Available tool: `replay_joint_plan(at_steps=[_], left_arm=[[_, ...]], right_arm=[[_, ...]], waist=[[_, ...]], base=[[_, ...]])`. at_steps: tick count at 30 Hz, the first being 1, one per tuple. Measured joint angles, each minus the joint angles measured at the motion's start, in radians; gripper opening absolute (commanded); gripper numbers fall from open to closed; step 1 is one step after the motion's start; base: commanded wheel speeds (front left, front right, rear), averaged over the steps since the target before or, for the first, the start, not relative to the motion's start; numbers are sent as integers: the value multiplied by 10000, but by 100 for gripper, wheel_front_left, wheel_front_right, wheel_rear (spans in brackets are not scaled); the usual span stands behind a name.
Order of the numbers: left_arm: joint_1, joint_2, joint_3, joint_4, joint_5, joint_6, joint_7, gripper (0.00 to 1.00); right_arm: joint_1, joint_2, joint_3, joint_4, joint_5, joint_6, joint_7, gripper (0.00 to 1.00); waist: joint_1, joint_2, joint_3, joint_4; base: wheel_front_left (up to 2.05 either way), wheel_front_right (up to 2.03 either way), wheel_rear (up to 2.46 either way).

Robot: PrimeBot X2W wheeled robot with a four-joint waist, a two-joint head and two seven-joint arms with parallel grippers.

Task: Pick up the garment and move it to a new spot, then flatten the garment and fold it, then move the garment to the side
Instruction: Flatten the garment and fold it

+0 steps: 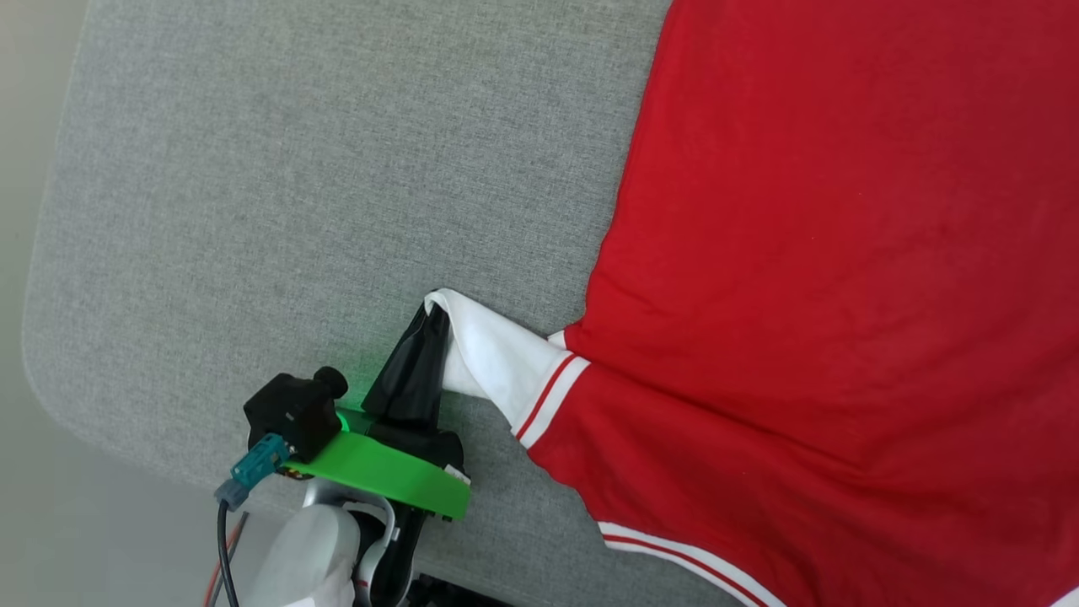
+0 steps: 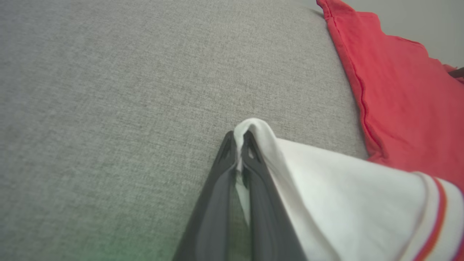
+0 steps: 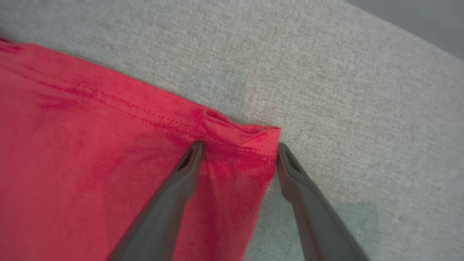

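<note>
The garment [image 1: 843,278], a red shirt with white sleeves and red-and-white striped trim, lies spread over the right part of the grey table [image 1: 295,169]. My left gripper [image 1: 432,314] is shut on the tip of its white sleeve [image 1: 497,358], pulled out to the left. In the left wrist view the sleeve [image 2: 344,188] drapes over my closed left gripper [image 2: 239,139], red cloth [image 2: 406,101] beyond. In the right wrist view my right gripper [image 3: 239,150] stands open, its two fingers astride a hemmed red corner [image 3: 250,145] of the garment.
The grey fabric-covered table has a rounded left edge [image 1: 38,278], with pale floor beyond it. Bare grey cloth [image 3: 344,90] stretches past the garment's corner in the right wrist view.
</note>
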Motion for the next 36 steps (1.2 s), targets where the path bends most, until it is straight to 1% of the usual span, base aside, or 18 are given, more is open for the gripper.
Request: replay_joint_plan(at_steps=[2,3,8,13,17,24,27,28,29,33,36], left_arm=[[-3,-27,58,-2,54,-19,0,0],[-3,-40,86,0,58,-21,0,0],[1,-75,184,98,144,-23,0,0],[71,-102,314,253,249,-52,0,0],[307,-96,418,345,318,-54,0,0],[1059,42,585,627,405,-50,0,0],[1405,127,602,731,418,-17,6,0],[1674,192,612,782,418,21,17,0],[1869,245,635,788,416,96,29,0],[2108,324,631,802,414,167,84,0],[2243,391,629,800,412,176,113,0]], right_arm=[[-32,-40,-46,-19,44,2,-12,99],[-43,-81,-23,-31,44,4,-82,0],[-27,6,104,130,115,4,-527,0],[147,86,510,230,393,2,-1327,0],[613,-107,943,180,761,2,-1939,0],[2007,-867,1273,-523,1824,4,-3043,0],[3071,-1152,1302,-888,2265,4,-3369,0],[4190,-1331,1227,-1181,2500,4,-3542,0],[5307,-1511,947,-1490,2725,4,-3676,0],[7059,-1473,426,-1739,3062,4,-3871,0],[8354,-1292,75,-1906,3131,4,-3969,0]], waist=[[0,0,56,23],[0,0,55,10],[1,0,-136,-97],[1,0,-596,-237],[1,1,-1095,-359],[1,0,-2230,-662],[1,1,-2769,-844],[0,0,-3246,-1047],[0,1,-3677,-1274],[0,1,-4223,-1570],[0,1,-4550,-1788]], base=[[0,0,0],[0,0,0],[0,0,0],[0,0,0],[0,0,0],[0,0,0],[0,0,0],[0,0,0],[0,0,0],[0,0,0],[0,0,0]])
